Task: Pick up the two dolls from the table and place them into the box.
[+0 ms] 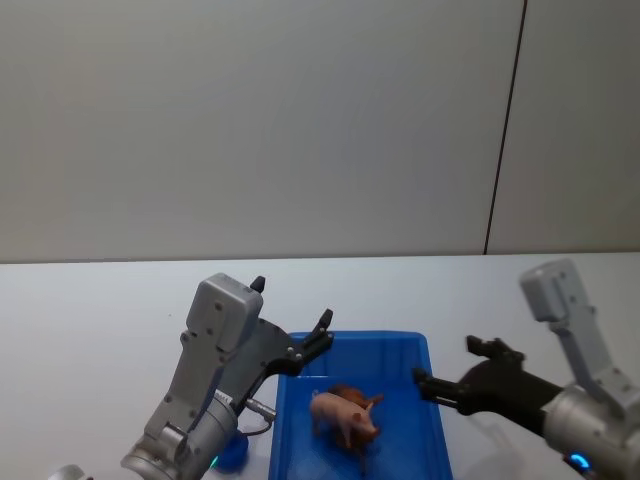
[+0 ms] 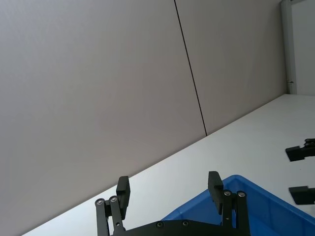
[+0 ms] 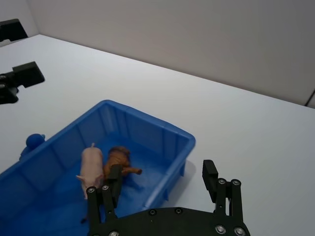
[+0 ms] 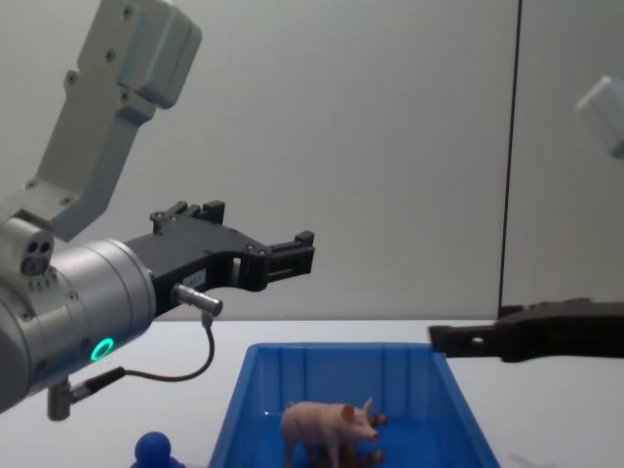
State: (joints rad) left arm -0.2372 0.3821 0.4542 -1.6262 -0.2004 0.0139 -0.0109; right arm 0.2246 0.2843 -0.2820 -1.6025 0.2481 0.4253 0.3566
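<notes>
Dolls: pale pink pig [image 1: 340, 415] and reddish-brown maned animal [image 1: 352, 396], both inside the box, close together near its middle.
Pig: on its feet on the box floor [image 3: 92, 164]; side-on from the chest camera [image 4: 322, 424], snout toward the robot's right.
Maned animal: just beside the pig on the far side [image 3: 118, 160]; from the chest camera the pig hides most of it.
Box: bright blue bin [image 1: 400, 350] with an open top and ribbed inner walls [image 3: 147, 128], sitting on the white desk [image 1: 90, 320] between the two arms; its far wall shows low in the chest view [image 4: 322, 366].
Left pincer: released and grasping nothing [image 1: 292, 302], fingers spread wide [image 2: 168, 180]; raised in the air well above the box's left rim, near the far corner, and pointing toward the wall.
Right pincer: released and empty too [image 1: 445, 360], fingers apart [image 3: 162, 168]; it hangs lower, just beside the box's right wall at about rim height, tips pointing toward the box.
Small blue object: round-topped piece [image 1: 232, 452] on the desk just outside the box's left wall [image 3: 33, 141], toward the near end [image 4: 153, 448].
Backdrop: plain pale wall [image 1: 250, 120] with one dark vertical seam.
</notes>
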